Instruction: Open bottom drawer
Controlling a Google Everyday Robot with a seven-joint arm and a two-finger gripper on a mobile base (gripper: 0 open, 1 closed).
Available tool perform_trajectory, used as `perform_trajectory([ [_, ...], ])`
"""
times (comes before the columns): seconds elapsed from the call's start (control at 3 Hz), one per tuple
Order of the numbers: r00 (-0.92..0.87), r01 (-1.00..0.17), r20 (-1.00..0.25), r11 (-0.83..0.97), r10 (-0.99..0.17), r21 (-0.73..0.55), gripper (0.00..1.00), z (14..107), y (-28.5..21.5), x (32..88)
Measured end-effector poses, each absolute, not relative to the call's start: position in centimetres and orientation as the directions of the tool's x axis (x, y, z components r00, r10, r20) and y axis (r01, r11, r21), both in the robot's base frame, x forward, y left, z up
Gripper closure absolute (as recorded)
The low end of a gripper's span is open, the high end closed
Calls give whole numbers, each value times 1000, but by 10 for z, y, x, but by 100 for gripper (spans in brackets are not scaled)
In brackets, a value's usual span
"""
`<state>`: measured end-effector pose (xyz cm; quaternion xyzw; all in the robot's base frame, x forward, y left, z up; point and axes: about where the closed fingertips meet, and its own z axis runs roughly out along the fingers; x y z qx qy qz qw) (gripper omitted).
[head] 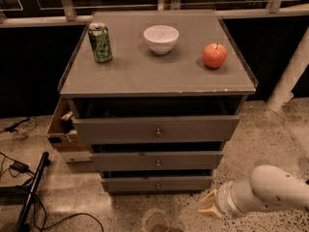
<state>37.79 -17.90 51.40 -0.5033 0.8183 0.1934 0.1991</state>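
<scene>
The bottom drawer (pixel 157 183) is the lowest and narrowest of three grey fronts on the cabinet (pixel 145 76), with a small round knob (pixel 157 186) at its middle. A dark gap shows above its front. The mid-width drawer (pixel 157 161) and the widest drawer (pixel 155 128) sit above it. My white arm (pixel 270 193) reaches in from the lower right. My gripper (pixel 208 208) is at its tan end, low over the floor, to the right of and below the bottom drawer, apart from the knob.
On the cabinet top stand a green can (pixel 100 42), a white bowl (pixel 161 38) and a red apple (pixel 215 55). A cardboard box (pixel 63 129) sits at the cabinet's left. Cables and a black pole (pixel 30 192) lie on the floor at left. A white post (pixel 289 76) stands at right.
</scene>
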Motion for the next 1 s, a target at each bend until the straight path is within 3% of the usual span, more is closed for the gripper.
perform_trajectory([
  [0.67,-407,-902,-521,422,-750,97,100,495,-184,380],
  [1.0,-339,-919,-563,393,-754,26,100,460,-177,393],
])
